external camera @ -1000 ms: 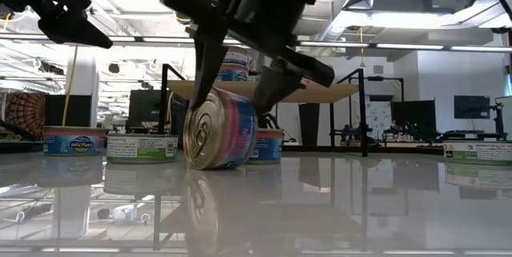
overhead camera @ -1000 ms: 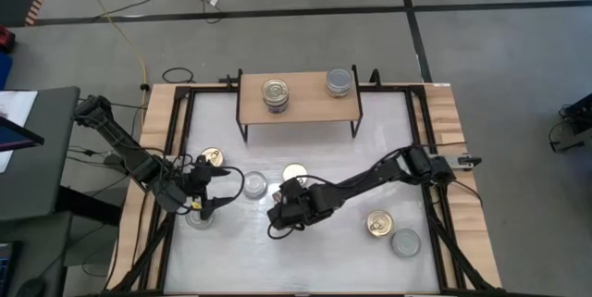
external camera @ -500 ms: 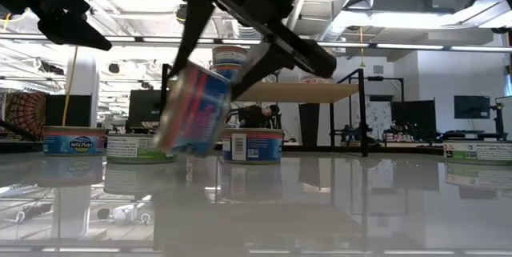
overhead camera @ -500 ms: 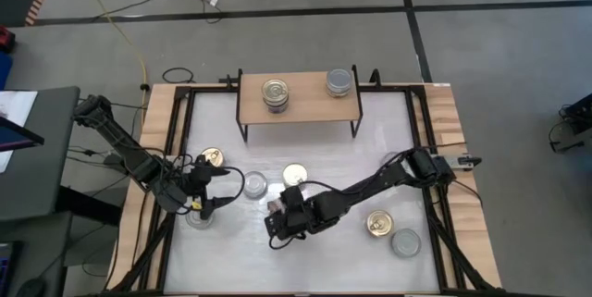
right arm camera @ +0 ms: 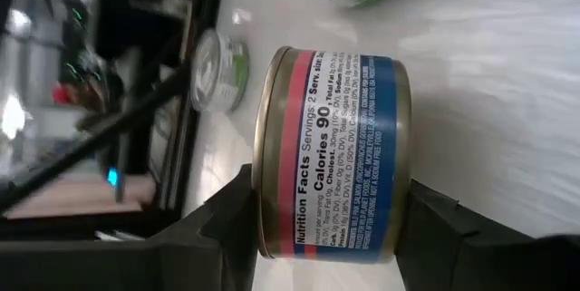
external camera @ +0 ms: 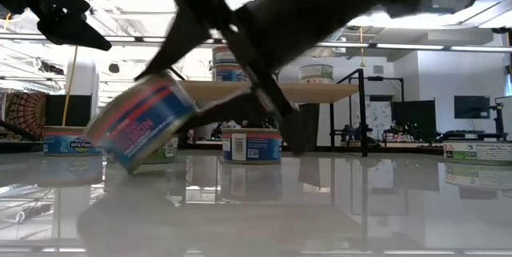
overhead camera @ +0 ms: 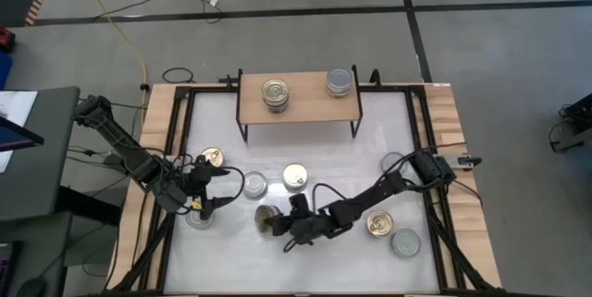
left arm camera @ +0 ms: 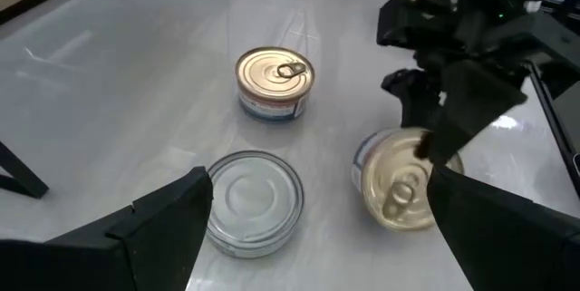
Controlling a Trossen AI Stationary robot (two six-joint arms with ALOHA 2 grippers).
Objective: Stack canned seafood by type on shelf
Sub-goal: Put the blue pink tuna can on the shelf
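Lifted off the tabletop since a second ago, a red-and-blue-labelled tin (external camera: 142, 121) hangs tilted, clamped in the right gripper (overhead camera: 275, 222); the left gripper (overhead camera: 218, 189) waits nearby, fingers spread.

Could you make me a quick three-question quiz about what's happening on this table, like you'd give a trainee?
1. True or false: the right gripper holds a tilted can off the table.
2. How many stacks stand on the shelf? A one, B two, C four.
3. Fill in: the left gripper waits with its fingers ____.

Key: 1 true. 2 B: a gold-lidded stack and a silver-lidded stack. 3 open.
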